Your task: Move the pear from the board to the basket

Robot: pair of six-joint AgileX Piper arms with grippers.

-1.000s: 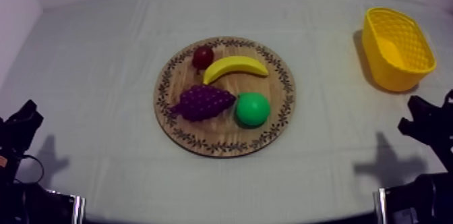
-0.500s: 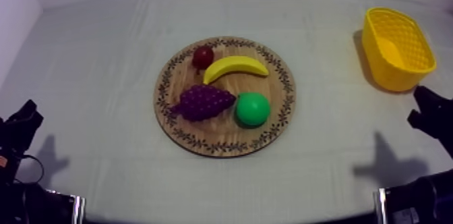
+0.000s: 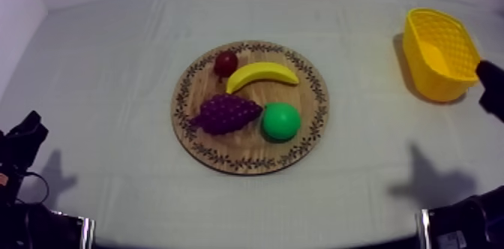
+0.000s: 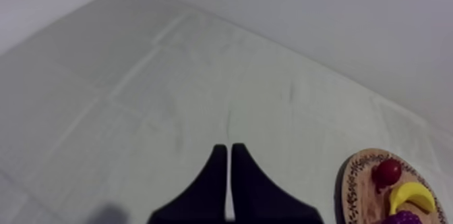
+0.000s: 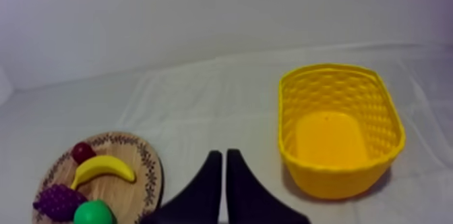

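Our right gripper, fingers together, has moved up beside the yellow basket since a second ago. Pear sits on the wooden board, well to that gripper's left, bare worktop between. Our left gripper is also together.

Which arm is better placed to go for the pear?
Right: the pear lies at the right of the wooden board, nearer the right end effector beside the yellow basket; the left end effector rests far left.
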